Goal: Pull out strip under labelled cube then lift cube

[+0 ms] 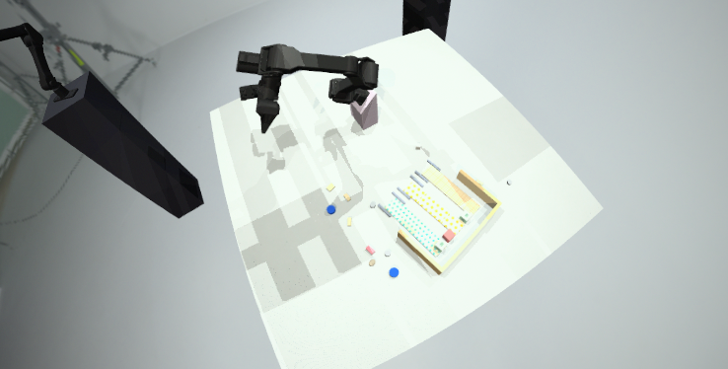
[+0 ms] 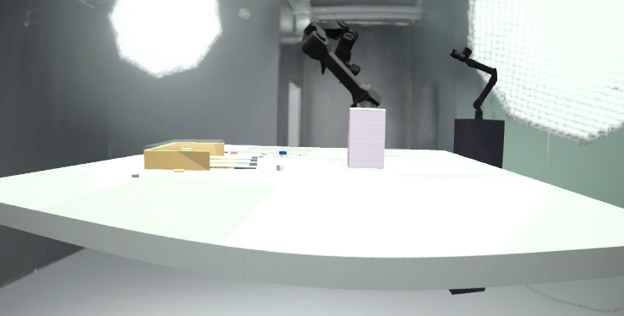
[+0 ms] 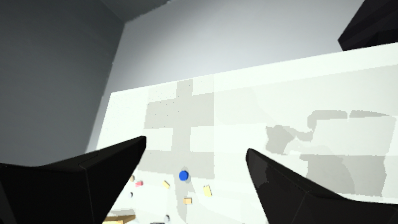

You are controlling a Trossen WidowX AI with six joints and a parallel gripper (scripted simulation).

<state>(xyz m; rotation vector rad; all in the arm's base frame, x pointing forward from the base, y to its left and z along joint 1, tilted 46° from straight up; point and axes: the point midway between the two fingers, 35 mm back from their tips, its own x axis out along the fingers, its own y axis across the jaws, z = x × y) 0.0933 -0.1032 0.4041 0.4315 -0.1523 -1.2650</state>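
Observation:
My gripper (image 1: 263, 128) (image 2: 323, 69) (image 3: 197, 147) is open and empty, high above the table and well away from the tray. A three-sided wooden tray (image 1: 478, 188) (image 2: 177, 160) holds strips with grey-blue handles. A teal-dotted strip (image 1: 411, 223), a yellow-dotted strip (image 1: 433, 206) and a plain yellow-orange strip (image 1: 448, 187) show. Near their far ends are a red cube (image 1: 448, 235), a pale green cube (image 1: 464, 217) and another pale green cube (image 1: 438, 246). No label is readable, so I cannot tell which is the labelled cube or which strip bears it.
A pale pink block (image 1: 365, 113) (image 2: 366, 138) stands under the arm's base. Blue discs (image 1: 330, 209) (image 3: 183, 175) (image 1: 393, 272), a small red piece (image 1: 370, 250) (image 3: 139, 183) and several small tan and grey pieces lie beside the tray. A dark pedestal (image 1: 122, 147) with another arm stands beyond the table.

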